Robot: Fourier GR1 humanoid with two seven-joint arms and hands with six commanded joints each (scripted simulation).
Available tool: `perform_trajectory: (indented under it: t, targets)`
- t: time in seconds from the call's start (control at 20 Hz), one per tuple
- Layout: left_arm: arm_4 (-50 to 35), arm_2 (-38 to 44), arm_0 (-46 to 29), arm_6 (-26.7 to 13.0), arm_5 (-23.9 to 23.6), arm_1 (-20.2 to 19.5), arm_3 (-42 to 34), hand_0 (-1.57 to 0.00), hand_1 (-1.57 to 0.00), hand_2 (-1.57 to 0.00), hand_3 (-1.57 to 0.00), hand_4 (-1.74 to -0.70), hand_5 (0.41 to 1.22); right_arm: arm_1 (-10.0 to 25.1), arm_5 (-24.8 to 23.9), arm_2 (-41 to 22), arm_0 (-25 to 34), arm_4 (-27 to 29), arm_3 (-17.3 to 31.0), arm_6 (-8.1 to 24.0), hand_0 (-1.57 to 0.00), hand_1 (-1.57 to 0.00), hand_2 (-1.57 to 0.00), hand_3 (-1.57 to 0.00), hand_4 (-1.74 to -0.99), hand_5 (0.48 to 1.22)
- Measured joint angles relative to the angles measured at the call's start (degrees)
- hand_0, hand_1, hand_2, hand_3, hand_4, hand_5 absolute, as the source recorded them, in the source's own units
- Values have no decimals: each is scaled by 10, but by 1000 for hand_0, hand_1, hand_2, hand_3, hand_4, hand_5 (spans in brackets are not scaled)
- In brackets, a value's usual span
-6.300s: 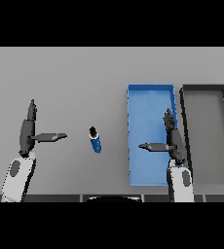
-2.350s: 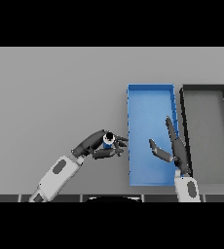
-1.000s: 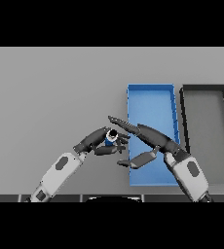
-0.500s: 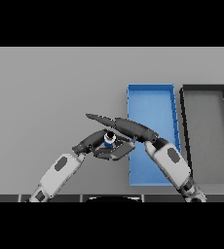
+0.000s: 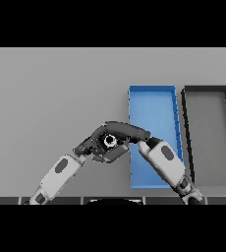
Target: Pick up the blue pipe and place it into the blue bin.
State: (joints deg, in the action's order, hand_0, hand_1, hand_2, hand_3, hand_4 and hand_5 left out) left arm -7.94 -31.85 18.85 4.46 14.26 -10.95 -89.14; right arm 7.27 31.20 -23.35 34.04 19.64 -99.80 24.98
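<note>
Only the head view here, so going by that. Both hands are bunched together just left of the blue bin (image 5: pixel 152 103), over the grey table (image 5: pixel 51 93). The left hand (image 5: pixel 93 145) comes up from the lower left and its fingers are curled around the pipe (image 5: pixel 109 141). You mostly see the pipe end-on, a small pale ring with a dark centre poking out between the dark fingers, so its blue colour barely shows from here. It sits just outside the bin's left wall, near the bin's lower half, not inside it.

The right hand (image 5: pixel 127 132) reaches across from the bin side, its forearm lying over the bin's lower right corner. Its fingers curl around the pipe by the left hand's fingers, touching or nearly touching them, hard to say which. It looks wrapped around the pipe.

Right of the bin there's a dark bin (image 5: pixel 206 91), same long shape, just beside it.
</note>
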Motion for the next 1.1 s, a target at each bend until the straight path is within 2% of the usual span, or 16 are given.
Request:
perform_trajectory:
  t: [0.05, 0.1, 0.2, 0.25, 0.35, 0.4, 0.45, 0.5, 0.55, 0.65, 0.7, 0.8, 0.85, 0.9, 0.95, 1.1]
  targets:
    - [-11, 2, -5, 6, 3, 4, -2, -1294, -1283, -1274, -533, -1698, 1206, 0, -7, 4, 2, 7, 1, 5, -1285, -1290, -1290, -1191, -1475, 809]
    - [-22, 5, -14, 5, 6, 4, -4, -1349, -1340, -1333, -527, -1707, 1209, -4, -10, 2, -5, 1, 2, -7, -1342, -1346, -1346, -1267, -1464, 891]
    - [-23, 7, -16, 10, 10, 4, -6, -1429, -1423, -1419, -588, -1719, 1214, -12, -16, -5, -8, -25, 0, -37, -1424, -1427, -1427, -1376, -1456, 1010]
    - [-22, 7, -8, 13, 8, 6, 0, -1458, -1453, -1449, -591, -1724, 1215, -8, -14, -5, -7, -38, -5, -34, -1454, -1456, -1456, -1415, -1459, 1052]
    - [-12, 3, -5, 12, 5, 0, 1, -1498, -1453, -1493, -527, -1730, 1217, -8, -7, -9, -18, -65, -9, -70, -1496, -1497, -1497, -1471, -1469, 1113]
    - [-9, 0, -1, 14, 3, 0, 3, -1513, -1423, -1509, -510, -1732, 1218, -10, -5, -7, -21, -65, -11, -72, -1511, -1512, -1512, -1491, -1471, 1135]
    - [-9, -4, 3, 16, 0, 1, 6, -1499, -1356, -1521, -505, -1734, 1219, -17, -4, -3, -16, -63, -7, -60, -1523, -1524, -1524, -1507, -1473, 1152]
    - [-6, -6, 6, 29, -1, -3, 8, -1426, -1220, -1350, -531, -1637, 1219, -22, 1, -1, -17, -52, -10, -45, -1533, -1533, -1533, -1520, -1474, 1166]
    - [-6, -7, 9, 36, 5, -9, 12, -1407, -1190, -1242, -518, -1544, 1219, -26, 3, 0, -24, -43, -18, -36, -1540, -1541, -1541, -1530, -1477, 1177]
    - [-1, -10, 12, 19, 14, -20, 7, -979, -802, -819, -332, -1343, 1220, -26, 7, 2, -24, -55, -20, -50, -1551, -1552, -1552, -1545, -1480, 1193]
    - [3, -11, 10, 11, 22, -23, 7, -783, -642, -655, -266, -1251, 1220, -30, 12, 3, -24, -55, -13, -53, -1555, -1556, -1556, -1550, -1481, 1198]
    - [4, -11, 8, 11, 43, -26, 4, -501, -410, -419, -170, -1110, 1184, -39, 15, 4, -26, -58, -18, -39, -1561, -1561, -1561, -1558, -1482, 1206]
    - [12, -7, 16, 1, 48, -29, 7, -401, -328, -335, -136, -1051, 1118, -41, 14, 11, -25, -57, -17, -35, -1563, -1563, -1563, -1560, -1483, 1209]
    - [20, -10, 11, 7, 51, -25, 7, -320, -262, -268, -108, -995, 1042, -47, 11, 10, -27, -59, -21, -22, -1565, -1565, -1565, -1562, -1483, 1212]
    - [40, -9, 11, 4, 45, -26, 6, -256, -210, -214, -86, -950, 964, -50, 13, 13, -31, -60, -18, -33, -1566, -1566, -1566, -1564, -1484, 1214]
    - [51, -5, 3, -1, 36, -28, 11, -131, -107, -109, -44, -854, 794, -56, 17, 12, -45, -63, -29, -39, -1568, -1568, -1568, -1567, -1484, 1217]
